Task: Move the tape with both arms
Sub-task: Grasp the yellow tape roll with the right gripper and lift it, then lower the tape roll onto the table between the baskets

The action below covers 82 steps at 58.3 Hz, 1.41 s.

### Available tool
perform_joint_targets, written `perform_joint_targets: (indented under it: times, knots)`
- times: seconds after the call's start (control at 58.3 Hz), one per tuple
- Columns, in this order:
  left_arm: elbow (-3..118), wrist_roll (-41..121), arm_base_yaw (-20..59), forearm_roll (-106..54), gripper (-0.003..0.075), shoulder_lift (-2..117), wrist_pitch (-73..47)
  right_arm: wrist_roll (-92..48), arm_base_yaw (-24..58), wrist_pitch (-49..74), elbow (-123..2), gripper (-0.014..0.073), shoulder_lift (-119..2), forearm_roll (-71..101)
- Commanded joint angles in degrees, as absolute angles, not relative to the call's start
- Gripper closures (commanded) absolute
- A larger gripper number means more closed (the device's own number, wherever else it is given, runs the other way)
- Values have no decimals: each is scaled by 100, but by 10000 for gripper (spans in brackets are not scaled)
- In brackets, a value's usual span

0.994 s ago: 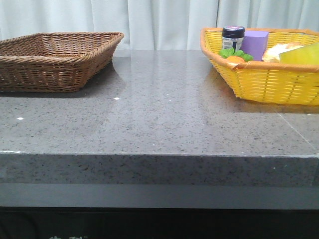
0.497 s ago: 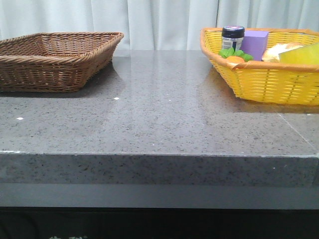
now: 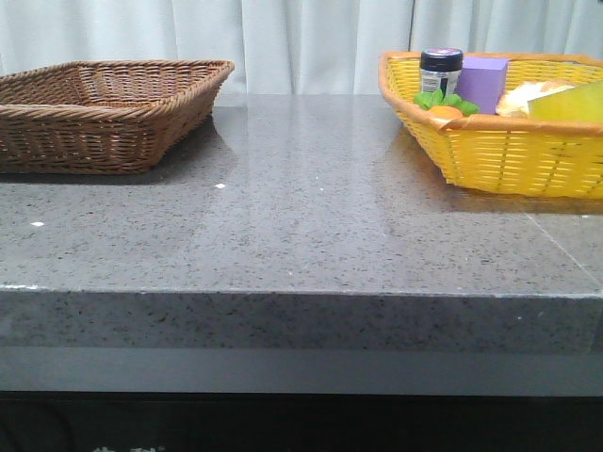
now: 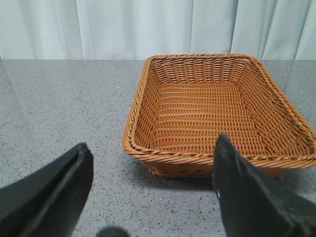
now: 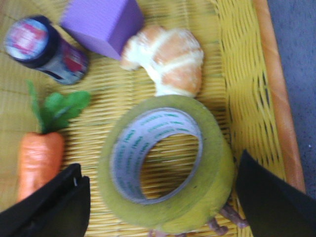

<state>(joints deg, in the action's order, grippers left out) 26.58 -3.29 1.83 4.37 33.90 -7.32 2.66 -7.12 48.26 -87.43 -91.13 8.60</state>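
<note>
Grey speckled table point(image 3: 311, 226), brown basket point(image 3: 104, 113), yellow basket point(image 3: 509, 151)

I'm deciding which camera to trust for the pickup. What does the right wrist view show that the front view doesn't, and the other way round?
Only the right wrist view shows the right gripper, open, its fingers on either side of the tape, the roll's printed white core, and a whole carrot.

Only the front view shows the brown basket and the wide grey table.

Both show the yellow basket, the purple block, the dark jar and the bread roll.
</note>
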Motion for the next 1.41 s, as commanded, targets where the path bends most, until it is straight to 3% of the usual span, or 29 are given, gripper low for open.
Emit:
perform_joint_targets:
  times: [0.0, 0.566, 0.651, 0.84, 0.926, 1.389]
  knots:
    - [2869, -342, 171, 446, 228, 3421, -229, 357, -746, 4693, -9053, -18, -9187, 667]
    - [2869, -342, 171, 446, 228, 3421, -229, 469, -844, 4441, -9136, -12, -9917, 410]
    - [2869, -342, 171, 446, 228, 3421, -229, 469, -862, 4448, -9136, 76, -9917, 410]
    - [2869, -342, 171, 446, 228, 3421, -229, 469, -868, 4502, -9136, 426, -9917, 415]
    - [2869, -342, 171, 446, 228, 3421, -229, 469, -868, 4507, -9136, 520, -9917, 415]
    - [2869, -342, 171, 446, 228, 3421, -229, 93, -518, 4676, -9813, 550, -9210, 1016]
